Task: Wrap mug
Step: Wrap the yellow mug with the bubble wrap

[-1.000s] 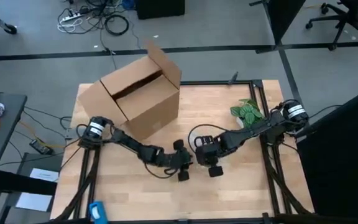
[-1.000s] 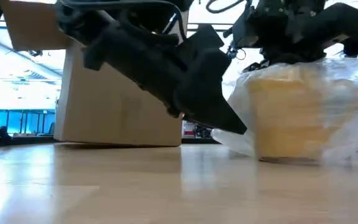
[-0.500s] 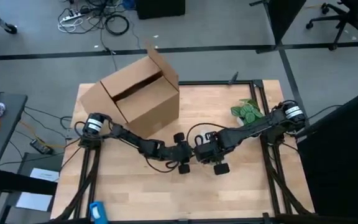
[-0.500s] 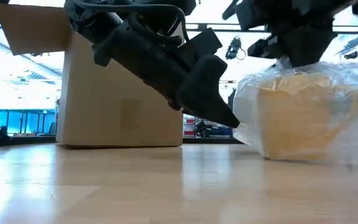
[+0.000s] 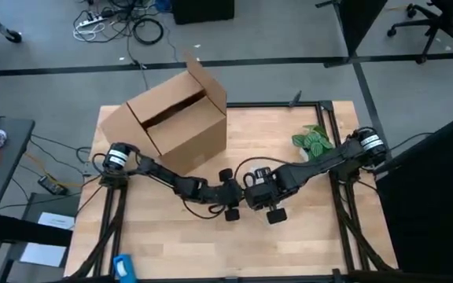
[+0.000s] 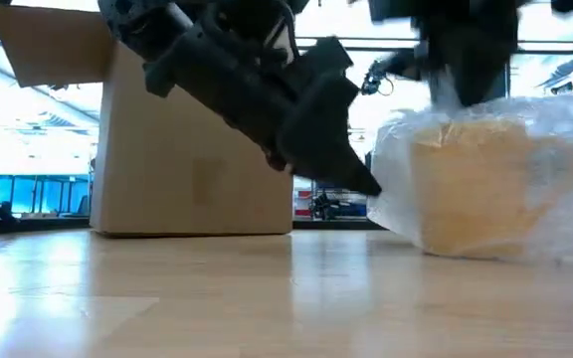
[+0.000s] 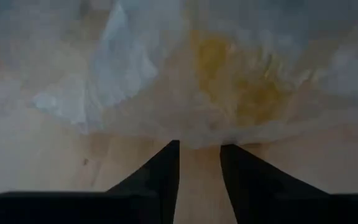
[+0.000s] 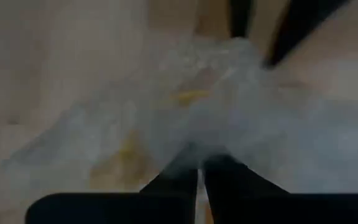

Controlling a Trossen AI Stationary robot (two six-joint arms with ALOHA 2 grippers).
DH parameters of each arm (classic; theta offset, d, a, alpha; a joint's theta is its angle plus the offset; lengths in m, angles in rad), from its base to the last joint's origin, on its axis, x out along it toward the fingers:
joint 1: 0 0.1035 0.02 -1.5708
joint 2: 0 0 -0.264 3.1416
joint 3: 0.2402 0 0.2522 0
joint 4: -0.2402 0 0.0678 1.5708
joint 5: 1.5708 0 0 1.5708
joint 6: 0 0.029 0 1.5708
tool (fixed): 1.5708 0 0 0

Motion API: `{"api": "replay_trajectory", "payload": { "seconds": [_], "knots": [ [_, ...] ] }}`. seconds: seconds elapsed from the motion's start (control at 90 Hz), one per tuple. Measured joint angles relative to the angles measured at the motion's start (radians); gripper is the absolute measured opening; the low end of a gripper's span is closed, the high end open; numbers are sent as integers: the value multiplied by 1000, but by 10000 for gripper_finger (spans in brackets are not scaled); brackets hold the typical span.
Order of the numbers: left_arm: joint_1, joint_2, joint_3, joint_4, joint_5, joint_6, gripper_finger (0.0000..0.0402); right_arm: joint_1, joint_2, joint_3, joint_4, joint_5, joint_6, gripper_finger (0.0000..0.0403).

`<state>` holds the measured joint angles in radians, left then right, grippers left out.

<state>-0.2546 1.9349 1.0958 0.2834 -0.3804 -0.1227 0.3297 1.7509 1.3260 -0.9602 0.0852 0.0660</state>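
High view
- Table: light wood, dark frame round it.
- Cardboard box: open-topped, at the far-left part of the table.
- Green plant sprig: near the far-right corner.
- Left gripper: reaching in from the left to mid-table.
- Right gripper: reaching in from the right, meeting the left one at the same spot.
- Mug: hidden beneath the two wrists here.

Low view
- Mug: yellow-orange, upright on the table, right of centre.
- Plastic sheet: crinkly, clear, draped over and around the mug down to the table.
- Left gripper: slanting down from the left, tip touching the sheet's low edge just beside the mug.
- Right gripper: directly above the mug, top of the sheet bunched up toward it.
- Cardboard box: standing behind, well to the left.

Left wrist view
- Fingers: a narrow gap between them, tips at the sheet's lower hem.
- Grip: cannot tell whether any plastic is caught.
- Mug: yellow blur through the plastic sheet, just beyond the tips.

Right wrist view
- Fingers: pressed nearly together, pinching a gathered fold of the plastic sheet.
- Mug: only faint yellow patches through the film, below the pinch.
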Motion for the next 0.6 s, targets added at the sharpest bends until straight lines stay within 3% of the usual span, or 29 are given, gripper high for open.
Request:
{"api": "replay_trajectory", "payload": {
  "seconds": [0.167,0.6],
  "knots": [
    [-22,-100,0,-52,-21,53,101,-6,66,-139,131,-51,0,0],
    [-74,-101,-23,65,-17,69,101,-4,8,-144,133,-53,-22,20]
  ]
}}
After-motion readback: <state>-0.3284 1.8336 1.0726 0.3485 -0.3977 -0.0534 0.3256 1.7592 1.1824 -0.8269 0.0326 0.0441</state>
